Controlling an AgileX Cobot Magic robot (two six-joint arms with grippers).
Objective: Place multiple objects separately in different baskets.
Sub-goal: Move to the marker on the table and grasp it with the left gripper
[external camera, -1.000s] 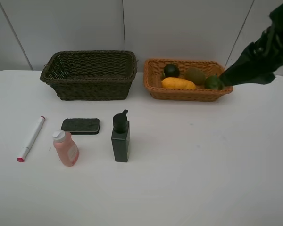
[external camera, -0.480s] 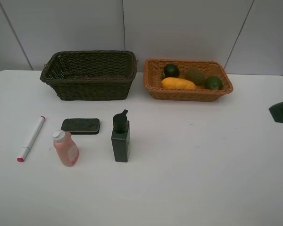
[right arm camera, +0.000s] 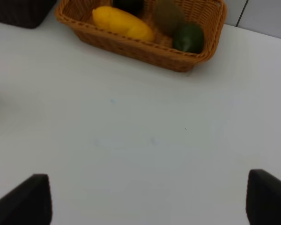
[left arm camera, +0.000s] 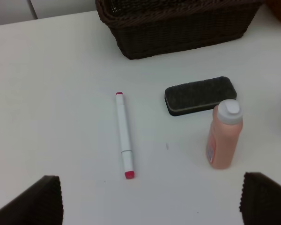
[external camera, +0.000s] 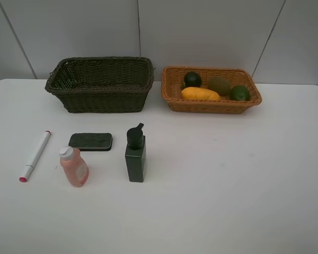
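Observation:
The orange-tan basket (external camera: 172,100) holds the yellow mango (external camera: 200,94), dark mangosteen (external camera: 192,79), brown kiwi (external camera: 219,84) and green lime (external camera: 239,93). The dark basket (external camera: 100,98) looks empty. On the table in front of it lie the white marker (external camera: 35,155), flat black block (external camera: 90,141), pink bottle (external camera: 74,166) and black pump bottle (external camera: 135,153). Neither gripper shows in the high view. My left gripper (left arm camera: 150,206) is open and empty, back from the marker (left arm camera: 123,136) and the pink bottle (left arm camera: 224,136). My right gripper (right arm camera: 147,201) is open and empty, back from the orange-tan basket (right arm camera: 145,50).
The white table (external camera: 228,174) meets a grey panelled wall behind the baskets. The two baskets stand side by side at the back with a small gap between them.
My right arm has drawn back from over the orange-tan basket, moved to the right, and left the high view. The objects have not moved.

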